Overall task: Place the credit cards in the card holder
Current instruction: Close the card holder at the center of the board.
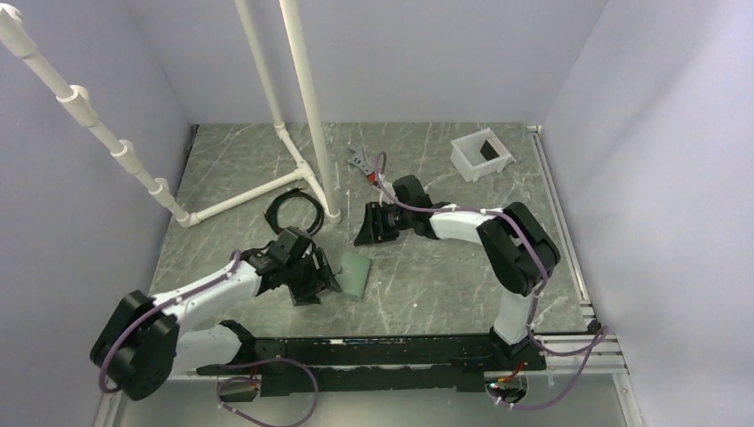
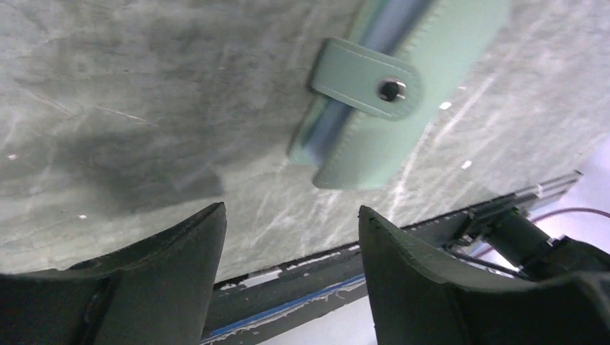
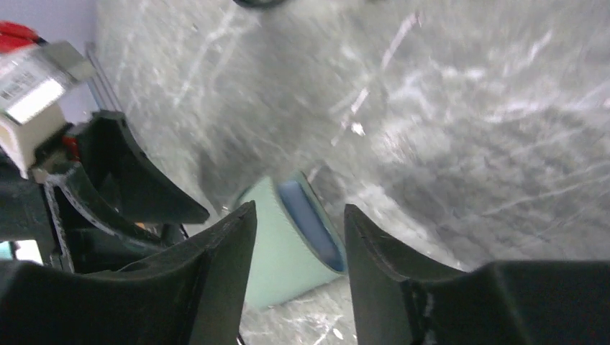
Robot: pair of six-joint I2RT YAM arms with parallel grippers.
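Observation:
The card holder (image 1: 355, 272) lies closed on the marbled table, a grey-green wallet with a snap tab (image 2: 367, 80). A light blue credit card (image 3: 311, 221) sits tucked in its fold, only its edge showing; that blue edge (image 2: 344, 113) also shows in the left wrist view. My left gripper (image 1: 325, 274) hovers just left of the wallet, open (image 2: 291, 215), with nothing between its fingers. My right gripper (image 1: 366, 233) hangs above and behind the wallet, open (image 3: 298, 212) and empty; the wallet shows through the gap, lying on the table below.
A white square tub (image 1: 481, 153) stands at the back right. A white pipe frame (image 1: 307, 116) rises at the back left, with a black cable coil (image 1: 293, 212) by its foot and a small metal tool (image 1: 359, 163) behind. A black rail (image 1: 391, 349) runs along the near edge.

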